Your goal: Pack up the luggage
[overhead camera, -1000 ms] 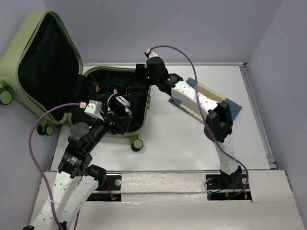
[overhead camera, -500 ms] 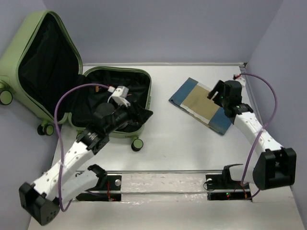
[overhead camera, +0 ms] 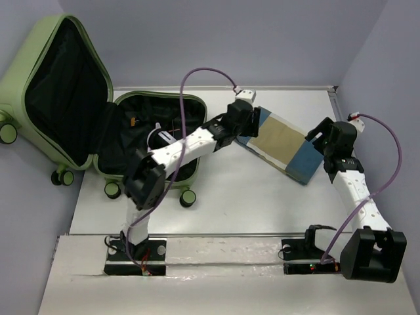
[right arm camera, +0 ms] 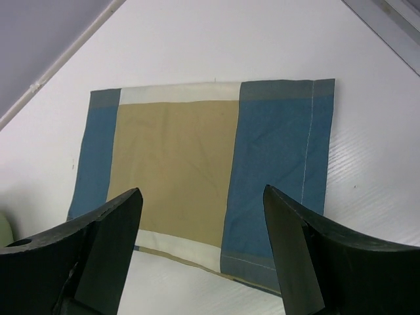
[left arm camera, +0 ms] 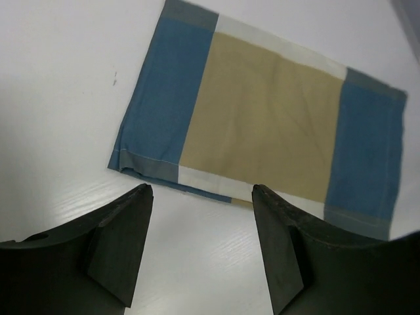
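- Because the suitcase (overhead camera: 18, 82) sits at about 10 o'clock on the table (overhead camera: 230, 197) with its lid thrown back against the wall, its black-lined lower half faces up, ready to take whatever gets packed.
- Some small white-and-black things lie in that lower half; what they are I cannot tell.
- Well apart from the case, at about 2 o'clock on the table, lies a folded cloth (overhead camera: 279, 141), blue at the ends and tan in the middle, flat and slanted.
- Judging by the layout, this cloth is the item meant for the case, which would explain why both arms are gathered at it.
- Reaching across from the near left, the left gripper (overhead camera: 239, 121) hangs over the cloth's 10 o'clock end; its wrist view shows the cloth (left arm camera: 262, 125) just beyond the jaws.
- That left gripper (left arm camera: 202, 193) has its jaws spread apart with nothing between them.
- At the cloth's 3 o'clock end, the right gripper (overhead camera: 326, 134) looks down on the cloth (right arm camera: 177, 164) from its own side.
- Equally empty, the right gripper (right arm camera: 202, 193) has its jaws wide.
- One arm at each end suggests a two-point lift, so the limp fabric would not sag or unfold on the way toward 10 o'clock.
- Nothing is gripped yet; pinching a thin edge off a flat table is the tricky part.
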Controlling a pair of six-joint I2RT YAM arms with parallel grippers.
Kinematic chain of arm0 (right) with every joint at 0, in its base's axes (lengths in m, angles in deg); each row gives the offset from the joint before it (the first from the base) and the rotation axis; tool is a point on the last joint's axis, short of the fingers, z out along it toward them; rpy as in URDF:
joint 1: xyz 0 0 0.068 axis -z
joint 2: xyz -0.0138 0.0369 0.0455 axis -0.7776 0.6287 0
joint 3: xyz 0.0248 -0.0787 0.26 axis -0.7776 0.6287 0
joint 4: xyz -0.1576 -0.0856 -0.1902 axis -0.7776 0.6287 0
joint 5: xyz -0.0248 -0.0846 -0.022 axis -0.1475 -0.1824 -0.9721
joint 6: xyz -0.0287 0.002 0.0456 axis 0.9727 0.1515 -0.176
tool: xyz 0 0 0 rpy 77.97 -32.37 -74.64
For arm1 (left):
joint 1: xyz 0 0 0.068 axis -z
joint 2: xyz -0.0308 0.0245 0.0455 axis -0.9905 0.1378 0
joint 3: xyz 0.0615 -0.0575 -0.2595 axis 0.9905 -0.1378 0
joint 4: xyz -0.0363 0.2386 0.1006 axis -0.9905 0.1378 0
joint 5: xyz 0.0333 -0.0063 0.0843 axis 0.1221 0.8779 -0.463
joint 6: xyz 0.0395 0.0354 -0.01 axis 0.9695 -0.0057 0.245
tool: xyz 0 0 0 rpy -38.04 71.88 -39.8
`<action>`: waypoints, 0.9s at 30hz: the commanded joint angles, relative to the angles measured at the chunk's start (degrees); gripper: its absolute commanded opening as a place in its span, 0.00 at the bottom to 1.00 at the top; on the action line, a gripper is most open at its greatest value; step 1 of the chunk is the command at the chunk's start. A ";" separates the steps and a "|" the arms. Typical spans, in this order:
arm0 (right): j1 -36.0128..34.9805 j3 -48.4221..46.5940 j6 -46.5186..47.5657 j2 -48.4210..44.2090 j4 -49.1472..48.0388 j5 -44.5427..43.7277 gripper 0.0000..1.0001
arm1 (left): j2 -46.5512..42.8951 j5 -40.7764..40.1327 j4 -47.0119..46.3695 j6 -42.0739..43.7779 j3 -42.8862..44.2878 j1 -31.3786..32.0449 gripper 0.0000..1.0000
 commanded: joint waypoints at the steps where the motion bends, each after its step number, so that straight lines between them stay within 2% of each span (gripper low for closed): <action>1: 0.59 1.50 2.04 -3.28 -2.99 2.03 0.80 | 13.43 -3.52 10.02 5.15 17.14 -0.24 0.74; 4: 0.59 1.94 2.22 -3.63 -2.90 3.79 0.80 | 21.62 -4.14 15.30 6.02 26.65 -0.94 0.75; 8: 0.59 2.56 2.31 -3.02 -3.69 6.17 0.80 | 27.18 -3.26 17.33 6.20 32.13 -3.05 0.75; 14: 0.59 3.96 1.78 -2.32 -5.88 9.51 0.80 | 31.23 -2.02 17.59 7.52 33.98 -5.16 0.77; 22: 0.59 5.46 1.34 -1.00 -7.21 11.89 0.80 | 32.63 -1.24 13.64 8.14 29.94 -5.25 0.79; 27: 0.59 5.02 1.43 -1.53 -7.12 9.34 0.80 | 35.54 3.77 15.14 7.70 31.09 -5.42 0.73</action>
